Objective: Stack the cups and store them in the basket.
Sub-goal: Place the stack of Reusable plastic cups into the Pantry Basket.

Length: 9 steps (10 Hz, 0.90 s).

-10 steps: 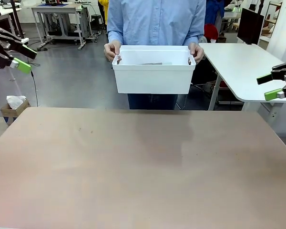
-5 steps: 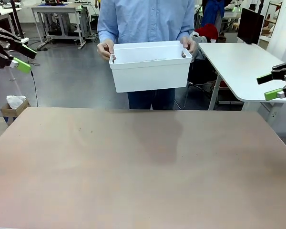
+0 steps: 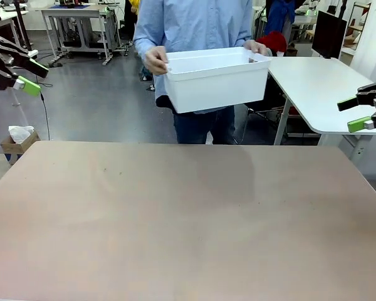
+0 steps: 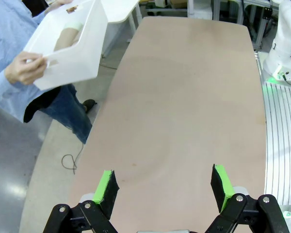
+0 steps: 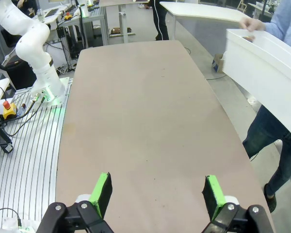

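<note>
The person at the far side of the table (image 3: 175,213) is holding the white basket (image 3: 216,81) up in the air with both hands, one hand (image 3: 155,61) gripping its left end and the other hand (image 3: 255,46) at its right end. The basket is tilting, its right end sitting higher than its left, and it is hanging above the floor just beyond the table's far edge, touching nothing but the hands.

The left gripper (image 3: 26,74) is hovering off the table's left side, well apart from the basket, which is sitting far to its right. In the left wrist view the left gripper (image 4: 165,187) is showing its green pads (image 4: 106,187) spread wide with nothing between them; cups inside the basket (image 4: 70,41) are too dim to make out.

The right gripper (image 3: 362,113) is hovering off the right side, the basket lying well to its left. Its fingers (image 5: 101,191) are likewise standing wide apart and empty, with the basket (image 5: 266,68) far ahead.
</note>
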{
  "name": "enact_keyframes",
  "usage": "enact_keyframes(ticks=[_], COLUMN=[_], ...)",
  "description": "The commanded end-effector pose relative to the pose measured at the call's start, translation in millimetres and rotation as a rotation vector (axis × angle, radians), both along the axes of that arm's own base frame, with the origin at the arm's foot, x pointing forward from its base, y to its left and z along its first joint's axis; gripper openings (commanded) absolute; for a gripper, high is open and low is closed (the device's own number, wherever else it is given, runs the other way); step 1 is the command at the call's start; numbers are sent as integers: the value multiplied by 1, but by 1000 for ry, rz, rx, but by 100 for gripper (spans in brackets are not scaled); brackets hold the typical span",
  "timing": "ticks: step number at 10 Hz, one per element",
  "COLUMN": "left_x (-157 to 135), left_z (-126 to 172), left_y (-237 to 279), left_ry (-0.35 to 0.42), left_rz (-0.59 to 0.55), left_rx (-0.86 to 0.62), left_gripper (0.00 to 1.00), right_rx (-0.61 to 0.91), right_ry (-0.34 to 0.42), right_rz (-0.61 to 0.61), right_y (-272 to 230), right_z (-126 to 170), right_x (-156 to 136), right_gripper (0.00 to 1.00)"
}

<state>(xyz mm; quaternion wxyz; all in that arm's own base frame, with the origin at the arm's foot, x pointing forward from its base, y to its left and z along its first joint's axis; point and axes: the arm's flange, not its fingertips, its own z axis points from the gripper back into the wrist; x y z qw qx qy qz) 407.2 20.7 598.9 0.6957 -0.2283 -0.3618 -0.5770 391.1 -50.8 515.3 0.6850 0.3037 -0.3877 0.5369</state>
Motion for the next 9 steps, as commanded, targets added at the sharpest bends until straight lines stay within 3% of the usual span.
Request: enact_keyframes(ticks=[1, 9], left_x=[0, 0], left_z=[4, 4], left_y=[-1, -1], left_ry=[3, 3], left_rz=[6, 6], left_rx=[3, 3], left_gripper=[100, 100], right_rx=[13, 13], right_ry=[-1, -1], right_rz=[-19, -19], right_y=[2, 2], right_z=[3, 3], right_x=[1, 1], right_gripper=[100, 100])
